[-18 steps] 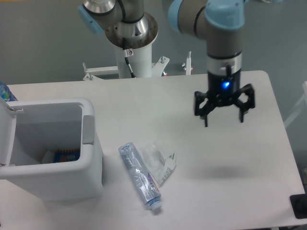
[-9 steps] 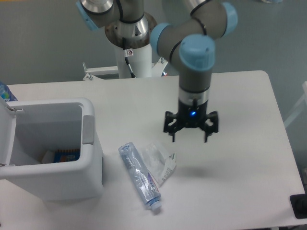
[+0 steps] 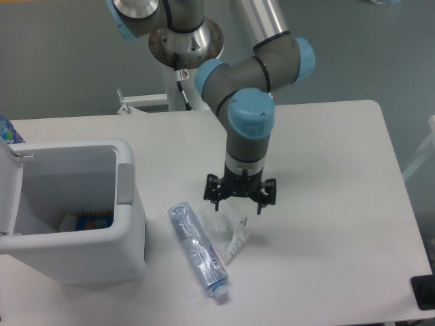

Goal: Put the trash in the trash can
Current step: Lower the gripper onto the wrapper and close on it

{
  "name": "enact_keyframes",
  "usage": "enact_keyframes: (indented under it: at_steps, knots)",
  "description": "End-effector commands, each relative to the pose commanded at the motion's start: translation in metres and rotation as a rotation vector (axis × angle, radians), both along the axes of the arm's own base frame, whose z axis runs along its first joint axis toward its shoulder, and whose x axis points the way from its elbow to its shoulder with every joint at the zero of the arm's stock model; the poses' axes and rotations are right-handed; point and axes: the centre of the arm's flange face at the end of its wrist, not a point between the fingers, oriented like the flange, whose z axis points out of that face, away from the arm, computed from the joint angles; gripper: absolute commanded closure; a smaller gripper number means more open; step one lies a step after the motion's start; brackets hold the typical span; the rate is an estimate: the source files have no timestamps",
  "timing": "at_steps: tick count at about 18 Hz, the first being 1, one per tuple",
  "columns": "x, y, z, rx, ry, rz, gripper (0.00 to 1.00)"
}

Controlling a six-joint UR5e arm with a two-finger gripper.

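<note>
1. The end effector (image 3: pixel 237 206) hangs over the middle of the white counter (image 3: pixel 326 231), fingers pointing down and spread wide, with nothing held between them.
2. Its fingertips sit well above the upper edge of the crumpled wrapper (image 3: pixel 228 231); they do not touch it.
3. The wrapper lies on the counter toward the front edge, just beside the crushed bottle (image 3: pixel 198 248) and touching it along its right side.
4. The bottle lies flat and slanted, its cap end pointing at the front edge of the counter, its other end aimed toward the trash can (image 3: pixel 75 217).
5. The trash can stands at the left edge of the counter, near the bottle but apart from it, its lid (image 3: pixel 7 197) swung open at its left side.
6. Inside the can some items show at the bottom, one with blue and orange colouring.
7. The arm's white base column (image 3: pixel 190 81) stands behind the back edge of the counter.
</note>
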Motion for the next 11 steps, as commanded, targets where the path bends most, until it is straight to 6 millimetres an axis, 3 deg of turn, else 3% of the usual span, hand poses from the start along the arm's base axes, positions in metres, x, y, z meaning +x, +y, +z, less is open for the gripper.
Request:
enact_keyframes:
  at_steps: [6,11]
  knots:
    - [0.007,-0.010,-0.018,-0.084,0.023,0.005,0.00]
    - [0.006,-0.002,-0.033,-0.103,0.008,0.063,0.00]
